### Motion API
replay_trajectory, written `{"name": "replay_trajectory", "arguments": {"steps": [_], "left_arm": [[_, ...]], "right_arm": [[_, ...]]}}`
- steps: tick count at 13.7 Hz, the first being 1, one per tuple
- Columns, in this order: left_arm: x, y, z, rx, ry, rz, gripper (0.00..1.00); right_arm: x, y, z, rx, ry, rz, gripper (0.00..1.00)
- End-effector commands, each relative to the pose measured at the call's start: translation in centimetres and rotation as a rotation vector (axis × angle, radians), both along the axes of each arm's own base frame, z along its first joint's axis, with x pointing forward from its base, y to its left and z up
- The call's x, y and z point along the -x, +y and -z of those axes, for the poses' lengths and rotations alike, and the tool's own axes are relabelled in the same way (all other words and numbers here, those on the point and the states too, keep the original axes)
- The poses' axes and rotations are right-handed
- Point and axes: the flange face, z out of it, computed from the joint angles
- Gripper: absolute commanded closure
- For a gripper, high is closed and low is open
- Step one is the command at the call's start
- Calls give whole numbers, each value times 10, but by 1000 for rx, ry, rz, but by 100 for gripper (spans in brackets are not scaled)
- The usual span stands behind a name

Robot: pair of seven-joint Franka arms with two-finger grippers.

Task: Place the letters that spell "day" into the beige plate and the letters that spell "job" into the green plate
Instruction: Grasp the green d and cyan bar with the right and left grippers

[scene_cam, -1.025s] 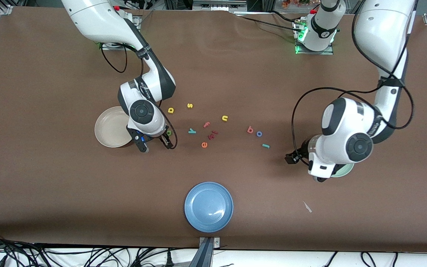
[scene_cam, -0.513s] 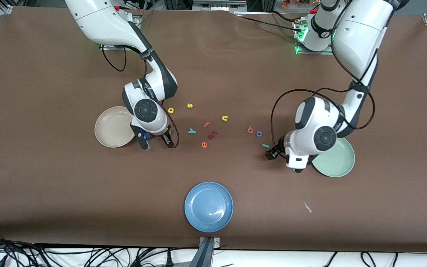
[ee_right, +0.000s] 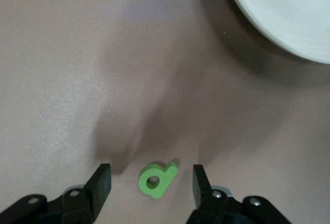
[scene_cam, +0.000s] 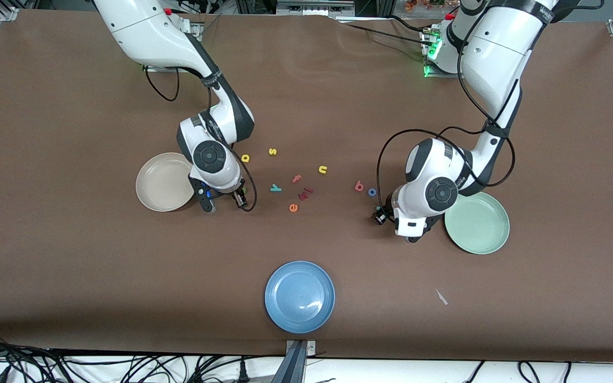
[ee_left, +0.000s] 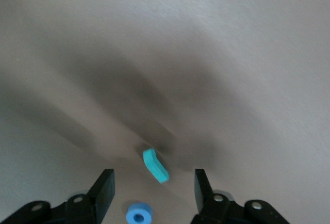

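My right gripper [ee_right: 150, 176] is low over the table beside the beige plate [scene_cam: 153, 183]. It is open, and the green d [ee_right: 157, 179] lies flat between its fingers without touching them. My left gripper [ee_left: 153, 184] is open beside the green plate [scene_cam: 479, 223], with the teal j [ee_left: 155, 165] lying between its fingers. The blue o [ee_left: 139, 214] lies just beside the j, and the red b [scene_cam: 359, 185] is next to the o [scene_cam: 372, 192]. The yellow a [scene_cam: 245, 158] and the teal y [scene_cam: 275, 188] lie mid-table.
Other loose letters lie mid-table: a yellow s [scene_cam: 272, 151], a yellow n [scene_cam: 322, 169], a pink f [scene_cam: 296, 178], an orange e [scene_cam: 293, 208] and a dark red piece [scene_cam: 305, 193]. A blue plate [scene_cam: 299, 296] sits nearer the front camera.
My left arm swung off the green plate toward the middle letters, uncovering the plate and ending over the teal j. My right gripper shifted only slightly, staying over the green d.
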Motion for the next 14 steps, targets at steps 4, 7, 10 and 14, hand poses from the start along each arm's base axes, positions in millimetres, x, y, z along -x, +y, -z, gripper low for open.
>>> {"name": "replay_trajectory", "arguments": {"steps": [4,7,10,14], "left_arm": [[-4,1,9,-44,-15,-158,44],[-1,1,18,-53,1,-180,55],[-1,0,18,-53,2,-182,77],[-2,0,13,-59,-7,-151,100]], "right_arm": [[12,7,9,-21,-4,14,29],[15,6,13,-25,-10,17,59],[15,6,12,-26,-12,16,74],[5,9,-12,-43,-42,5,75]]}}
